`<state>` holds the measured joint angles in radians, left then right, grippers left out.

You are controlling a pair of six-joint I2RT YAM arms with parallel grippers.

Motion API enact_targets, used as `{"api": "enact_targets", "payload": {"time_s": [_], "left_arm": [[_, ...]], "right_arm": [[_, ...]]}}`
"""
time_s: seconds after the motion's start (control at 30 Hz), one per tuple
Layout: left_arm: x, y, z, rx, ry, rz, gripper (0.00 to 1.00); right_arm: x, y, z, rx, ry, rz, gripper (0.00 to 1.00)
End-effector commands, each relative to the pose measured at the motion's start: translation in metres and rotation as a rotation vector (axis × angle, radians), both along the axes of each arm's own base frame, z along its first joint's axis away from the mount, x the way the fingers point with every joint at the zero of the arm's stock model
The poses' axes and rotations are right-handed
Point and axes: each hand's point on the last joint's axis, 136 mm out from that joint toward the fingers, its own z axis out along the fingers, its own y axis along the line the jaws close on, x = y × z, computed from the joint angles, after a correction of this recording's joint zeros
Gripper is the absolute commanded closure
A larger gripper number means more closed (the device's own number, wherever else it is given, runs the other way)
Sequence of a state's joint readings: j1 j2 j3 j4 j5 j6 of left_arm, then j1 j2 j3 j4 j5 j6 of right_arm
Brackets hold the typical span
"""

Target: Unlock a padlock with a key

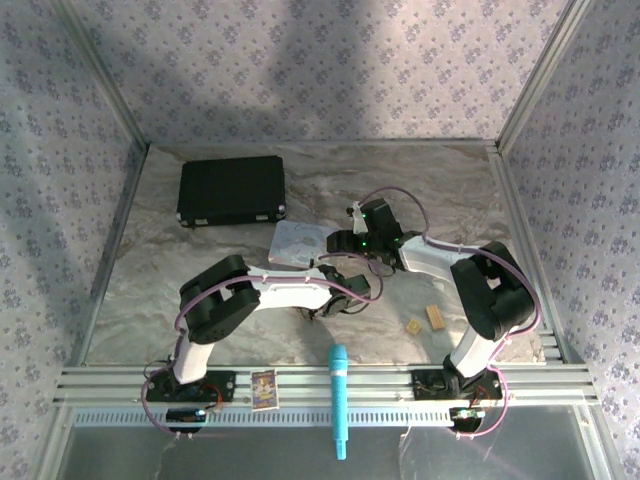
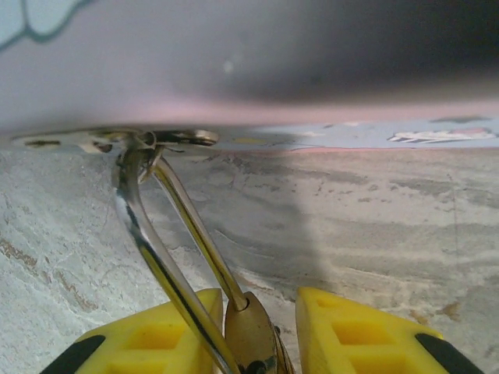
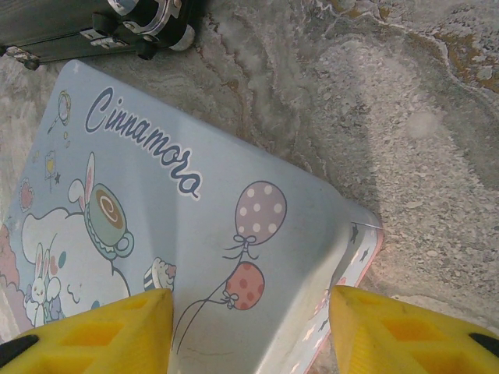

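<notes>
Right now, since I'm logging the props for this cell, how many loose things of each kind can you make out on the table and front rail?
Black case: 1
Pastel tin: 1
Tan blocks: 2
Turquoise stick: 1
Small card: 1
Padlock: 1
Total: 7

Brass padlock (image 2: 251,331) sits between the left hand's (image 2: 259,331) fingers (image 2: 168,335), silvery shackle (image 2: 144,234) pointing away.

Left claw (image 2: 258,302) down low, yellow fingers (image 2: 351,331) either side of the small brass padlock (image 2: 251,335). Its shiny silver shackle (image 2: 148,238) stretches across the grey marble desk (image 2: 374,226) to the pastel tin's pink bottom edge (image 2: 312,115).
</notes>
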<state>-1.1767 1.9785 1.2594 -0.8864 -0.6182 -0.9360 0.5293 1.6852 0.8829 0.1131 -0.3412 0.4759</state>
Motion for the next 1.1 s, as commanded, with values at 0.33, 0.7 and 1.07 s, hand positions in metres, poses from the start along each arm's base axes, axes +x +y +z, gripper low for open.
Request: {"api": "enact_targets", "payload": {"time_s": [0.33, 0.7, 1.07], "left_arm": [[-0.022, -0.004, -0.008, -0.036, 0.107, -0.053, 0.65], [-0.020, -0.010, 0.008, -0.197, 0.097, -0.036, 0.39], [-0.011, -0.008, 0.049, -0.490, 0.035, -0.012, 0.00]], "right_arm": [[-0.032, -0.051, -0.081, -0.243, 0.225, -0.085, 0.45], [-0.023, -0.046, -0.069, -0.222, 0.208, -0.076, 0.45], [0.006, -0.029, -0.005, -0.197, 0.065, -0.008, 0.36]]}}
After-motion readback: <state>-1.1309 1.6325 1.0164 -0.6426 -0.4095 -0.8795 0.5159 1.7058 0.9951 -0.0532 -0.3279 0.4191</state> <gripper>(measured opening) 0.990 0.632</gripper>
